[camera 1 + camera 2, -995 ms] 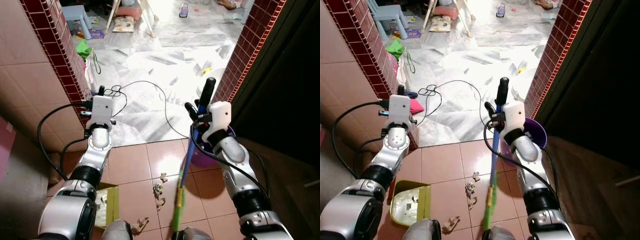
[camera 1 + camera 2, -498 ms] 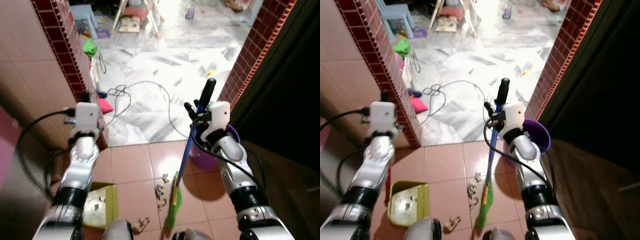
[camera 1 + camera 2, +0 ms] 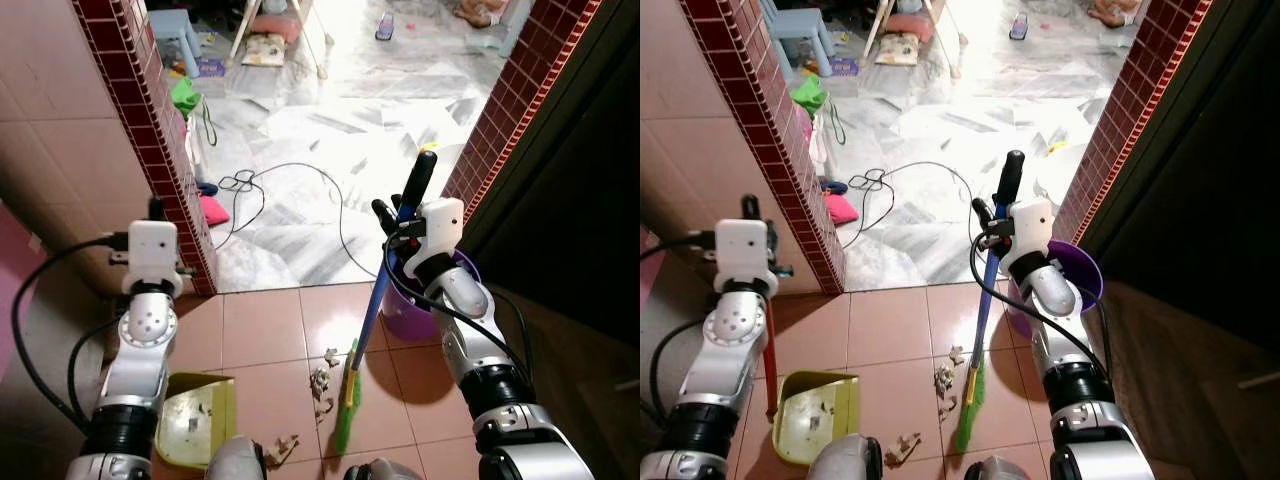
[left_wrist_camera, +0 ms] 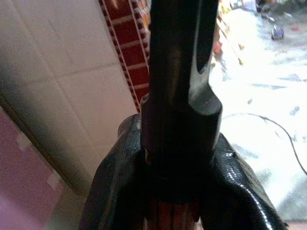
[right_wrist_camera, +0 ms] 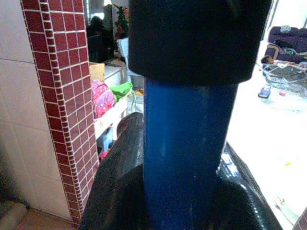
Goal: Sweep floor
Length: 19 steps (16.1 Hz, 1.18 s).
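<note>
From the head cameras we see our right gripper (image 3: 992, 222) clamped on the blue broom (image 3: 981, 315) just below its black top grip, so the long shaft leans down to the green bristles (image 3: 969, 404) resting on the terracotta tiles. The debris (image 3: 942, 378) lies just beside the bristles, between them and the green dustpan (image 3: 818, 415), which we judge is the point of this layout: one push would carry scraps toward the pan. Our left gripper (image 3: 752, 215) holds the pan's red handle (image 3: 769, 360) upright, keeping the pan's mouth on the floor and facing the litter. A purple bucket (image 3: 1087, 283) stands behind our right arm.

In the left wrist view, the black fingers (image 4: 112, 182) close around a dark handle end with red below.

In the right wrist view, the fingers (image 5: 115, 172) squeeze the blue shaft under its black cap.
</note>
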### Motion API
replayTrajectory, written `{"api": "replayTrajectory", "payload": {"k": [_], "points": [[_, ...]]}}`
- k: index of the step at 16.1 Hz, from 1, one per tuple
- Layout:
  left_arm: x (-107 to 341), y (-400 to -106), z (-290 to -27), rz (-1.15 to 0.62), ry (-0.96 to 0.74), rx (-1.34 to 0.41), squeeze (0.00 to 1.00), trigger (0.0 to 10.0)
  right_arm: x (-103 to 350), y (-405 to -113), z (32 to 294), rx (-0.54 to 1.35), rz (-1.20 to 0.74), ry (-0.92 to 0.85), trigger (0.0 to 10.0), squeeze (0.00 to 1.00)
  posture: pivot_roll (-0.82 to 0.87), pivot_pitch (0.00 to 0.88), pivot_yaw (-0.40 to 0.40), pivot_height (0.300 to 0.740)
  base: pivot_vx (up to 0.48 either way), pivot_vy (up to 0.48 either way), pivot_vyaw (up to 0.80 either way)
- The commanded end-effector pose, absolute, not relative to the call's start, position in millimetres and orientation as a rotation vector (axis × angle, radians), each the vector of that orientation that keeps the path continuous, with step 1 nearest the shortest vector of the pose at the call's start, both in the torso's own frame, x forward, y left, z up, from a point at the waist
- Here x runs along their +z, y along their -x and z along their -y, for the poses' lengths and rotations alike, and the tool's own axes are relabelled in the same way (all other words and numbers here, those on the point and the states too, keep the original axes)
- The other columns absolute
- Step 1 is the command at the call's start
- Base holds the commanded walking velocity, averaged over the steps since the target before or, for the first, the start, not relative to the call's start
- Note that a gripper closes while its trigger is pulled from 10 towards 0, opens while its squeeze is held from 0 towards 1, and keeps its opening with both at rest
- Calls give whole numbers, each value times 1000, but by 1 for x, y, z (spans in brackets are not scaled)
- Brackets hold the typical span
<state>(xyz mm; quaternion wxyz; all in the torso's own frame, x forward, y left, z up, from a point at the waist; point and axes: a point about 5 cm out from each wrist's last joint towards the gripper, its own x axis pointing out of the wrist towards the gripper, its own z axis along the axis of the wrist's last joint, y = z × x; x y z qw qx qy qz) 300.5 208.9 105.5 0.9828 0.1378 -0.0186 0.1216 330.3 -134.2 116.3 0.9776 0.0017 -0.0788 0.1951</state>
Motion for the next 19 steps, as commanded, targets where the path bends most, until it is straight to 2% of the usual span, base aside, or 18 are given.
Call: {"api": "replayTrajectory", "payload": {"k": [1, 3, 7, 9, 16, 19], "points": [[134, -308, -212, 163, -272, 282, 0, 10000, 130, -332, 133, 389, 222, 3, 10000, 0, -37, 0, -51, 740, 0, 0, 0], [133, -307, -212, 164, -258, 288, 0, 10000, 126, -324, 134, 416, 208, 36, 10000, 0, -50, 0, -52, 740, 0, 0, 0], [112, -302, -199, 58, -176, 220, 0, 10000, 124, -323, 143, 362, 196, 15, 10000, 0, -52, 0, -30, 740, 0, 0, 0], [114, -309, -181, 53, -154, 150, 0, 10000, 128, -324, 136, 355, 210, 0, 10000, 0, -55, 3, -17, 740, 0, 0, 0], [102, -307, -174, 19, -133, 67, 0, 10000, 120, -320, 127, 377, 181, 16, 10000, 0, -46, 15, -34, 740, 0, 0, 0], [99, -316, -169, 16, -141, 63, 0, 10000, 124, -323, 113, 407, 184, -25, 10000, 0, -61, 29, -35, 740, 0, 0, 0]]}}
